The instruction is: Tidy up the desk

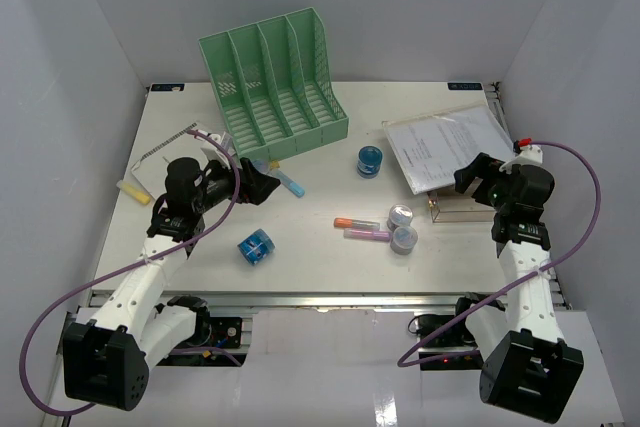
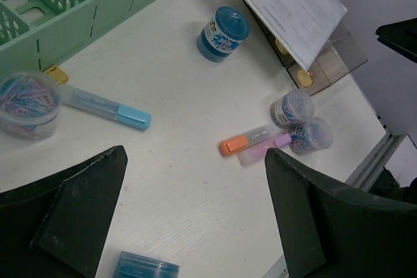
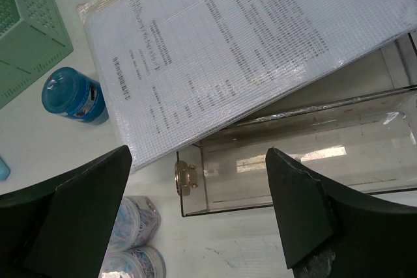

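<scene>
Little is sorted yet. Your desk [image 1: 320, 267] lies under everything, with the highlighters [image 1: 362, 229], clip tubs [image 1: 402, 227] and papers [image 1: 445, 145] loose and the rack [image 1: 275, 77] seemingly empty. The left gripper [image 2: 195, 154] and right gripper [image 3: 199, 151] both gape wide, holding nothing. Open room lies centre-front; mind the tray [image 3: 260, 161] rim and the side walls.

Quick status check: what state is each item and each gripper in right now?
left gripper: open, empty
right gripper: open, empty
green file rack: upright, slots look empty
clear tray: partly covered by document sleeve
blue jar: upright, lid on
orange highlighter: lying flat, capped
</scene>
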Action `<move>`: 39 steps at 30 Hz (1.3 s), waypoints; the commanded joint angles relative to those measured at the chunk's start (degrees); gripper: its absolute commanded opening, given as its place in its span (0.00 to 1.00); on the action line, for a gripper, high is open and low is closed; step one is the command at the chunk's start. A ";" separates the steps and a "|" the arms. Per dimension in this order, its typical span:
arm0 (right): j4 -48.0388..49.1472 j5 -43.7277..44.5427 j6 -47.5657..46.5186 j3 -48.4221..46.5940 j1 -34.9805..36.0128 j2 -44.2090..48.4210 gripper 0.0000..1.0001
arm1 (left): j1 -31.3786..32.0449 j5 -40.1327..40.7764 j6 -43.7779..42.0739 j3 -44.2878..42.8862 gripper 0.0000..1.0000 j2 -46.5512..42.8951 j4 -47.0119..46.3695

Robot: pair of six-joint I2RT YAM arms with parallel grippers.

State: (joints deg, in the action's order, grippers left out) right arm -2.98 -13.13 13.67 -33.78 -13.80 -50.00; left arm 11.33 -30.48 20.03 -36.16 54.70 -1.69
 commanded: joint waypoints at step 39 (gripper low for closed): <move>9.31 56.47 -39.34 -19.15 48.03 -40.38 0.96 | -0.08 -0.99 -0.87 -1.98 0.98 0.73 -0.50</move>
State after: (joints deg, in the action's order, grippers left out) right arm 0.11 33.39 -26.98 -47.95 34.47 -86.00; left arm 11.33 -31.51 20.01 -36.18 55.81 -1.72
